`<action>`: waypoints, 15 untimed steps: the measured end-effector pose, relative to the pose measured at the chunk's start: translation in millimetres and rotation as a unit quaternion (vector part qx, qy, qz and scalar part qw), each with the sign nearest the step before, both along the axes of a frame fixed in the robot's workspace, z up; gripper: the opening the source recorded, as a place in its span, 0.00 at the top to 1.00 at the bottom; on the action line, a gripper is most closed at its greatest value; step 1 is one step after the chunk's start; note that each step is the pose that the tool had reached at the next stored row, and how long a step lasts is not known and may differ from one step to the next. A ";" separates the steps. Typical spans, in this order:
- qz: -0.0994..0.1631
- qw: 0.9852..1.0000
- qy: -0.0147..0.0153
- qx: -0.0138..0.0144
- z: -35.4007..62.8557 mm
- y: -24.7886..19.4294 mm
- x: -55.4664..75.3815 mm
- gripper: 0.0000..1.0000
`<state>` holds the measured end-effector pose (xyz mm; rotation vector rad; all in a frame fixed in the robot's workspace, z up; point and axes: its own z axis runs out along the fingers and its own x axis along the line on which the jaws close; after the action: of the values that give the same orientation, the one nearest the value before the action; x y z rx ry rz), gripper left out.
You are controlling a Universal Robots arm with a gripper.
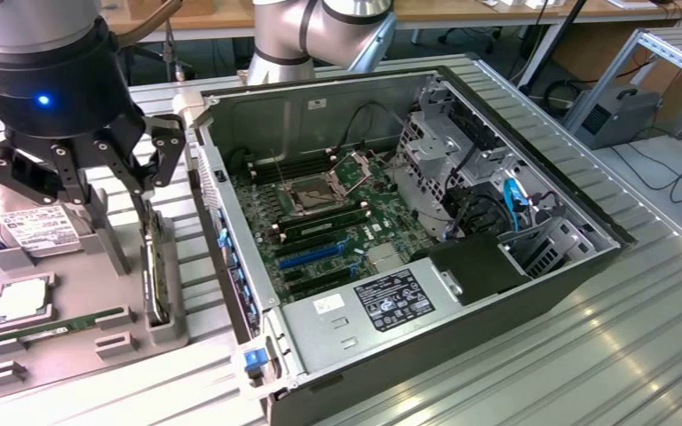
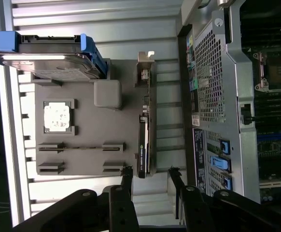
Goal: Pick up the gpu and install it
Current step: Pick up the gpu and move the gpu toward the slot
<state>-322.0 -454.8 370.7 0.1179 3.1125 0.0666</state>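
Observation:
The gpu (image 1: 152, 275) is a thin dark card standing on edge in a slot of the grey parts holder (image 1: 75, 351), beside the open computer case (image 1: 519, 293). In the wrist view the gpu (image 2: 144, 135) appears edge-on, with its silver bracket at one end. My gripper (image 1: 116, 200) hangs open just above the holder, over the end of the card away from the bracket. My gripper (image 2: 150, 178) has its two black fingers spread to either side of the card's line, touching nothing.
The holder (image 2: 82, 130) also carries a hard drive (image 1: 33, 231) with blue rails, a square processor chip (image 1: 21, 302) and a green memory stick (image 1: 68, 324). Inside the case, the motherboard (image 1: 329, 222) lies exposed with a blue slot (image 1: 312, 253). Everything rests on a ribbed metal table (image 1: 554, 373).

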 end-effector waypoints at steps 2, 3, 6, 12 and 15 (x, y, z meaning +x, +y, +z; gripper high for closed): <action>0.000 1.000 0.000 0.000 -1.1 0.0 0.0 0.58; 0.000 1.000 0.000 0.000 -1.4 0.0 0.0 0.58; 0.000 1.000 0.000 0.000 -2.8 0.0 0.0 0.58; 0.000 1.000 0.000 0.000 -5.1 0.0 0.0 0.58; 0.000 1.000 0.000 0.000 -6.0 0.0 0.0 0.58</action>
<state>-322.0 -454.8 364.7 0.1180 3.1125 0.0666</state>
